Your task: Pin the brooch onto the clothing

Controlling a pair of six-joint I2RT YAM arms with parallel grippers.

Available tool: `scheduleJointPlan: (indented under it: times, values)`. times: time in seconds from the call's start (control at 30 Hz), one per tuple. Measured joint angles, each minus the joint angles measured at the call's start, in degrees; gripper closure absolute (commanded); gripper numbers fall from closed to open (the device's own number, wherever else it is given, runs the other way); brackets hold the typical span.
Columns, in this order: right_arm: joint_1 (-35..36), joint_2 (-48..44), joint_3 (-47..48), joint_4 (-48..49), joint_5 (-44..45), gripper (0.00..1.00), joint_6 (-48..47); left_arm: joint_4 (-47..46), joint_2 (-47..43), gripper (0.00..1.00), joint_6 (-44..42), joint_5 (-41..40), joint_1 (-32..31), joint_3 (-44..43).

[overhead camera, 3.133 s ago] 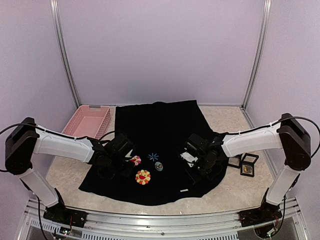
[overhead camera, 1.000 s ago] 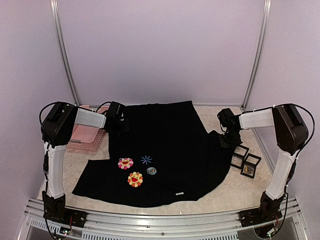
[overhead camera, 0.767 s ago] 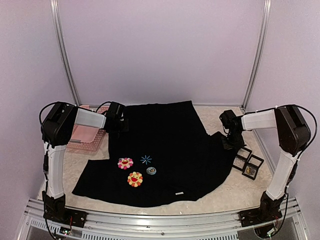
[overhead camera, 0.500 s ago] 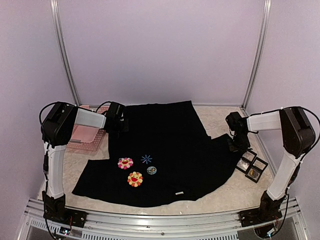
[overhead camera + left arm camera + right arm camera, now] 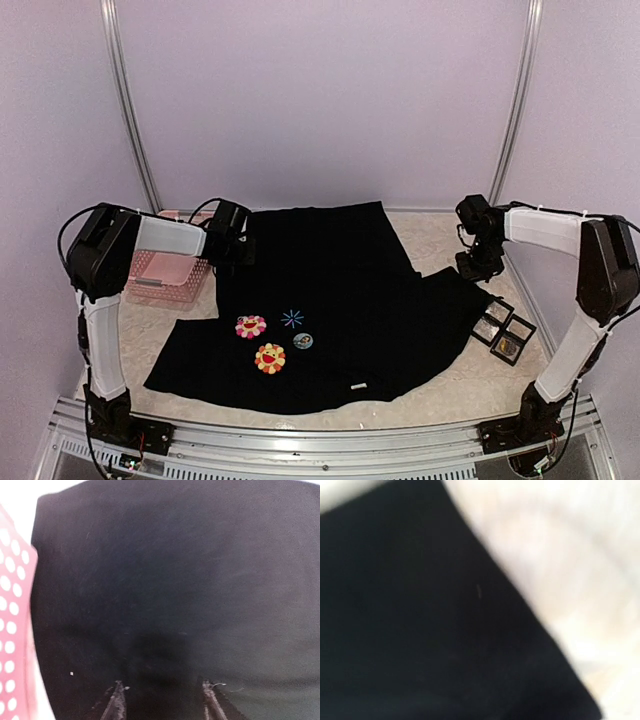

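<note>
The clothing [image 5: 330,270] is a black T-shirt spread flat on the table. The brooch [image 5: 303,341], small and round with a pale blue rim, lies on it near the front, beside a pink flower [image 5: 250,326], an orange flower [image 5: 269,358] and a blue starburst [image 5: 292,318]. My left gripper [image 5: 236,252] hovers over the shirt's back left corner. In the left wrist view its fingers [image 5: 117,700] stand apart over bare black cloth [image 5: 175,580], open. My right gripper [image 5: 478,264] is at the shirt's right edge, far from the brooch. The right wrist view is blurred, with only black cloth [image 5: 420,620] and pale table showing.
A pink perforated basket [image 5: 165,262] stands just left of the left gripper and shows at the left edge [image 5: 12,630] of its wrist view. Two small dark display boxes [image 5: 503,330] sit on the table right of the shirt. Frame posts rise at the back corners.
The right arm swung outward and back toward the right rear, and the shirt's right side spread further right, nudging the display boxes. The left gripper's fingers have opened; that arm swung back toward the rear.
</note>
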State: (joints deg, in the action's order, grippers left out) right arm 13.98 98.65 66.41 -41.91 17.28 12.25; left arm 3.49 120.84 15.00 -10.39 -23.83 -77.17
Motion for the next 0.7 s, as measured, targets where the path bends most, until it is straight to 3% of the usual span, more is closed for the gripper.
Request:
scheduleJointPlan:
  times: [0.13,0.23,0.43,0.7]
  values:
    - [0.8,-3.9,7.5,-4.7,-0.4,0.81,0.2,1.8,-7.1,0.45,-0.9,-0.2,-2.9,0.3]
    - [1.2,-8.3,7.2,-8.9,-1.1,0.75,2.3,1.0,-15.1,0.43,-0.5,0.5,-5.4,2.6]
    - [3.5,-17.7,-4.5,-15.1,-2.0,0.71,10.7,-1.2,-28.8,0.40,1.9,2.4,-10.2,13.6]
    - [3.9,-17.9,-13.5,-20.8,2.6,0.61,20.2,0.2,-31.7,0.40,2.7,3.5,-15.8,19.2]
